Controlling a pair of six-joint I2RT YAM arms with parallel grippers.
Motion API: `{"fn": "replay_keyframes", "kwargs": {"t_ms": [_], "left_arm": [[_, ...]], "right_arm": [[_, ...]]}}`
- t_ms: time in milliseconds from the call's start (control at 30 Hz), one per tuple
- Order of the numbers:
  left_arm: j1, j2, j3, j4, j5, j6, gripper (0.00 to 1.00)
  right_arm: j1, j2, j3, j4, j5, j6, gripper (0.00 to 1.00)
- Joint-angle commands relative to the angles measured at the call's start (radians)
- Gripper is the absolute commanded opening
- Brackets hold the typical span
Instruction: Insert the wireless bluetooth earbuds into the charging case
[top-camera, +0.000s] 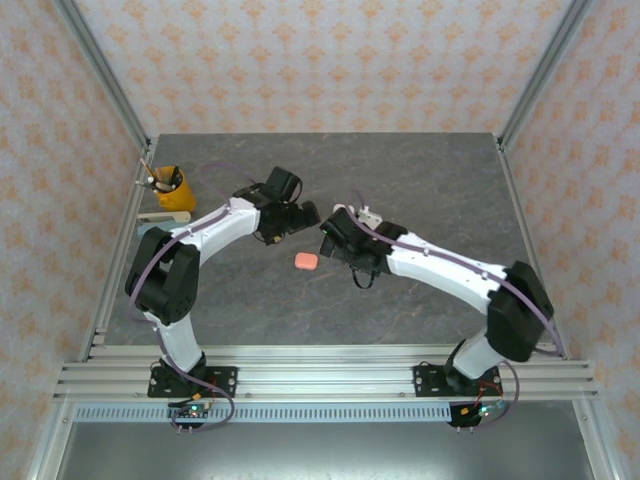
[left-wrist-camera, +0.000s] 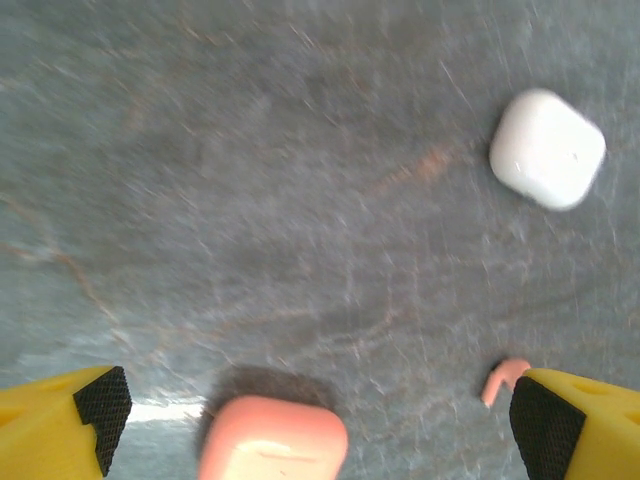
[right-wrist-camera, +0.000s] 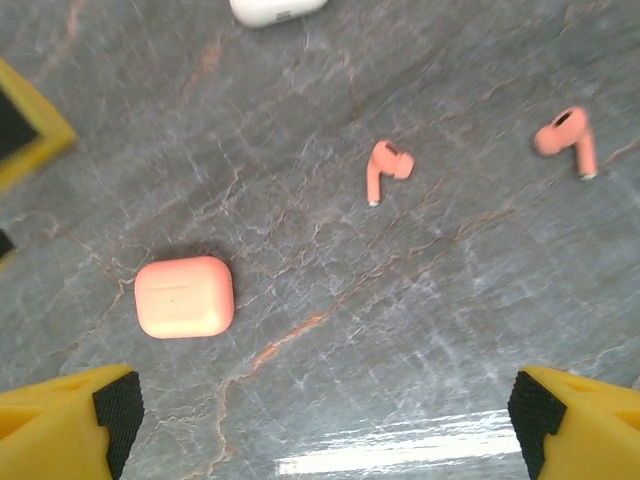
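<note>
Coral-pink plastic dots a grey, stone-patterned table (top-camera: 420, 170) where two robot arms lean toward each other at mid-table. The closed coral-pink charging case (top-camera: 306, 261) lies flat on the stone, just in front of the two claws. The left gripper (left-wrist-camera: 322, 415) hangs over it with its jaws spread wide and nothing between them. From its wrist camera the case sits at the bottom edge between the fingers, and a coral-pink earbud (left-wrist-camera: 503, 378) lies just beside the black pad (left-wrist-camera: 545, 425) at the right of that view. A closed white charging case (left-wrist-camera: 547, 148) rests farther out. The right gripper (right-wrist-camera: 322, 415) is likewise spread wide and empty above the tabletop. Its camera shows the pink case to the left, one earbud near the middle and a second earbud (right-wrist-camera: 566, 140) toward the right, both loose on the stone, outside either case. An orange cup (top-camera: 170, 187) holding slim tools stands at the table's left edge.
</note>
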Motion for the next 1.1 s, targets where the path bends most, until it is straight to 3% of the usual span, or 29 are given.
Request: {"fn": "replay_keyframes", "kwargs": {"t_ms": [0,300,533,1067], "left_arm": [[0.074,-0.060,-0.011,-0.026,-0.035,0.028,1.00],[0.243,-0.166,-0.103,0.001,0.023,0.033,1.00],[0.303,-0.218,-0.193,0.063,0.079,0.012,1.00],[0.389,-0.234,-0.268,0.124,0.161,0.004,1.00]], "right_arm": [[-0.002,0.100,0.103,-0.098,-0.063,-0.026,0.93],[0.007,0.393,0.427,-0.254,-0.111,-0.023,0.94],[0.020,0.576,0.676,-0.402,-0.113,-0.054,0.99],[0.021,0.784,0.864,-0.452,-0.182,-0.116,0.93]]}}
